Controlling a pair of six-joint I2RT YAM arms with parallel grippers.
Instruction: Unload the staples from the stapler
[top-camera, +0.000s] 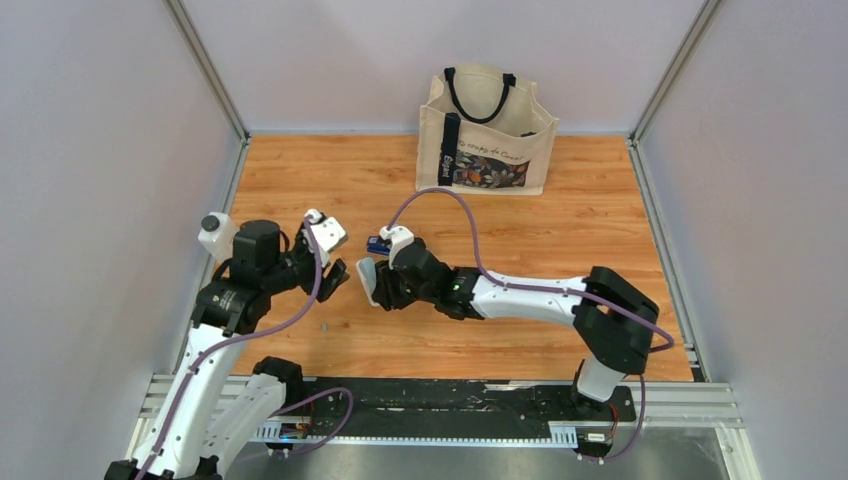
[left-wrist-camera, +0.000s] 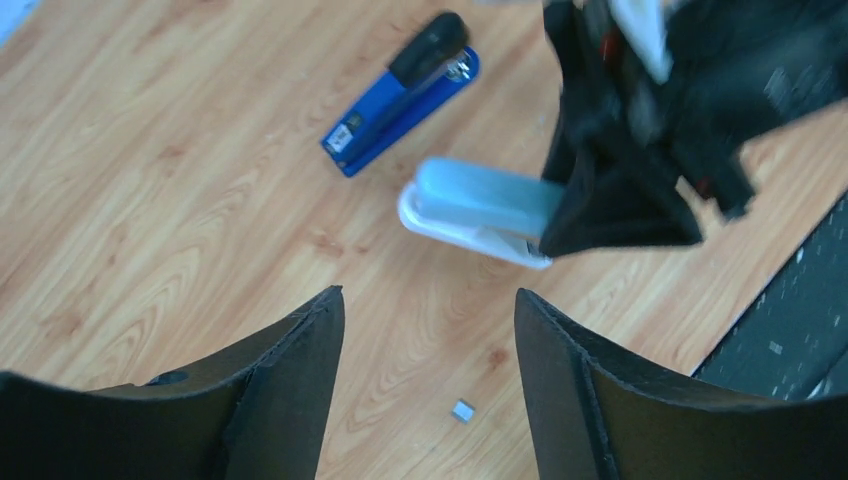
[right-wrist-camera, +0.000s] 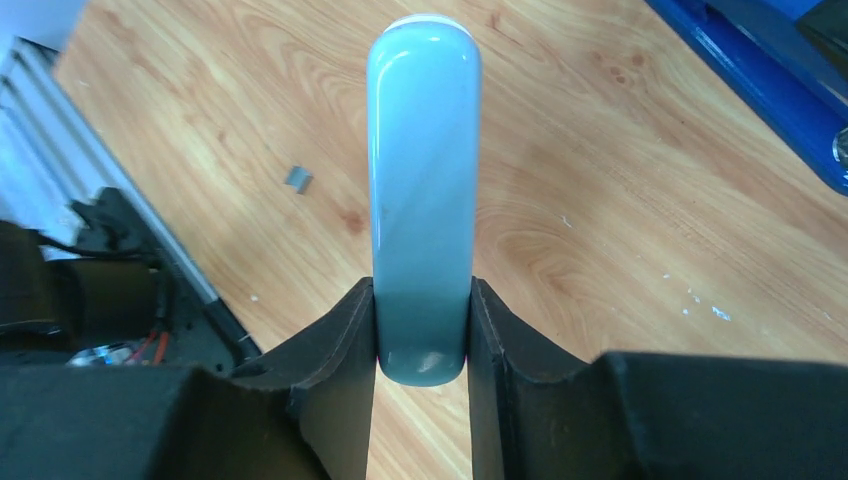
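The dark blue stapler (left-wrist-camera: 385, 115) lies flat on the wooden surface (left-wrist-camera: 150, 220), beyond the left tool (left-wrist-camera: 428, 310), whose jaws stand wide apart and empty. The right tool (right-wrist-camera: 422, 290) is clamped on a pale grey-blue object (right-wrist-camera: 424, 130). A tiny grey staple piece (left-wrist-camera: 462, 410) rests nearby. The stapler looks light, rigid and slick, and is probably best pinched across its narrow sides mid-body. Its small white label is unreadable

Pale lilac-grey walls (top-camera: 100, 150) close in at nine, twelve and three o'clock, joined by slim aluminium posts (top-camera: 206, 65). The bench (top-camera: 560, 230) is warm orange woodgrain, evenly lit. A cream tote bag (top-camera: 487, 135) stands upright at twelve; a slotted metal rail (top-camera: 690, 400) runs along six.
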